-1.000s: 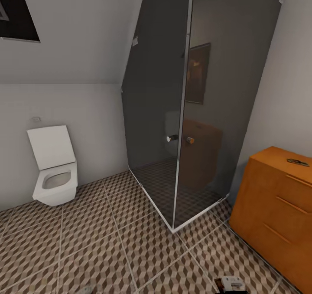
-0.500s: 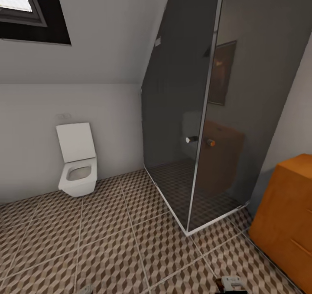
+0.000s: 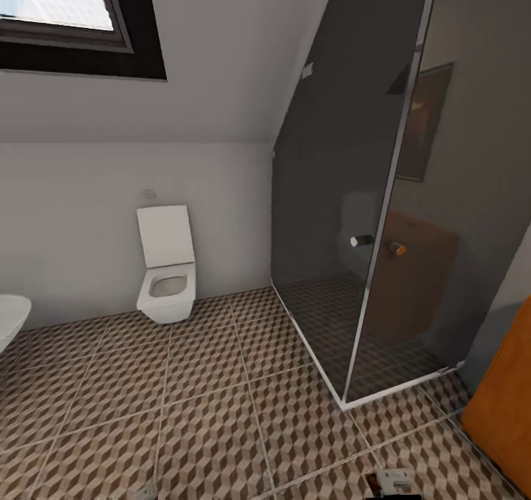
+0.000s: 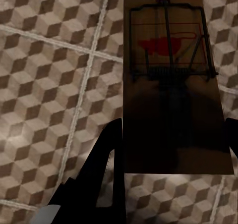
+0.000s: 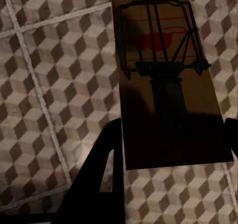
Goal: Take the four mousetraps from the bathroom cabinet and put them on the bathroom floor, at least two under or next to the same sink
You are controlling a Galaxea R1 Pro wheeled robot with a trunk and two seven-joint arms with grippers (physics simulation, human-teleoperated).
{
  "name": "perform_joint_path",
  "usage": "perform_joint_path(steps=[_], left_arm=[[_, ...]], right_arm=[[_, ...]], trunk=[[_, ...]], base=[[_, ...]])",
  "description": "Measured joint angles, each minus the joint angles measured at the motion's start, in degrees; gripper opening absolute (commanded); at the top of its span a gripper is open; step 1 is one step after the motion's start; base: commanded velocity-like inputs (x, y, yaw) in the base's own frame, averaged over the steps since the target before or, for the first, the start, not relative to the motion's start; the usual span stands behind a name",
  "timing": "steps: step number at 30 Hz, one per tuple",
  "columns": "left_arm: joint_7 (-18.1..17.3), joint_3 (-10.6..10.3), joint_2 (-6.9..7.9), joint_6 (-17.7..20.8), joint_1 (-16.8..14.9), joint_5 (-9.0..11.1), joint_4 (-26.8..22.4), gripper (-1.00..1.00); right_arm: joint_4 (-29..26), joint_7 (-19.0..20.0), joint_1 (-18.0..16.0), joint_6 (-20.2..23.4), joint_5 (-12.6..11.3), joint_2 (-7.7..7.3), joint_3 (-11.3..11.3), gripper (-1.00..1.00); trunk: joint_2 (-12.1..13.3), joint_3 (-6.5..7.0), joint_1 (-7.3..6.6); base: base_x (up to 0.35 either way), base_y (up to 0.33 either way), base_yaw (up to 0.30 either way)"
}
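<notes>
Bathroom floor (image 3: 206, 404): square tiles in a brown-and-beige cube pattern with pale grout lines, running beneath both grippers and out to the far wall.

Shower enclosure (image 3: 346, 212): tall dark glass panels with a pale frame, standing on the floor ahead of the right gripper; a small knob sits on its door edge.

Window (image 3: 66, 21): dark-framed, set in the sloping wall high above the left side.

Cabinet (image 3: 505, 411): orange-brown wood, one edge in sight just beyond the shower, off to the right gripper's side.

Toilet (image 3: 168, 268): white, wall-hung, lid raised, well ahead of the left gripper. A white rounded fixture (image 3: 9, 319) stands farther out on that same side.

Left gripper (image 4: 173, 135): dark fingers (image 4: 106, 154) clamped on either long edge of a mousetrap (image 4: 171, 80), a brown board with dark wire parts and a red mark, held flat above the tiles and reaching forward past the fingertips.

Right gripper (image 5: 173, 140): likewise closed on a second mousetrap (image 5: 163, 80), gripped at its near end between the fingers, its wire end pointing away, the floor below it.
</notes>
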Motion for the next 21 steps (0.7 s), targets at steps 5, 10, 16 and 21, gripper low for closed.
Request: perform_joint_path(steps=[5, 10, 16, 21], left_arm=[[0.0, 0.0, 0.0, 0.0, 0.0, 0.0, 0.0, -1.0], [0.0, 0.0, 0.0, 0.0, 0.0, 0.0, 0.0, -1.0], [0.0, 0.0, 0.0, 0.0, 0.0, 0.0, 0.0, -1.0], [0.0, 0.0, -0.07, 0.1, 0.0, 0.0, 0.0, -1.0]], right_arm=[[0.0, 0.0, 0.0, 0.0, 0.0, 0.01, 0.0, -1.0], [0.0, -0.1, 0.0, 0.0, 0.0, -0.03, 0.0, -1.0], [0.0, -0.1, 0.0, 0.0, 0.0, -0.02, 0.0, -1.0], [0.0, -0.1, 0.0, 0.0, 0.0, -0.02, 0.0, -1.0]], trunk=[[0.0, 0.0, 0.0], [0.0, 0.0, 0.0], [0.0, 0.0, 0.0], [0.0, 0.0, 0.0]], base=[[0.0, 0.0, 0.27], [0.0, 0.0, 0.27], [0.0, 0.0, 0.27], [0.0, 0.0, 0.27]])
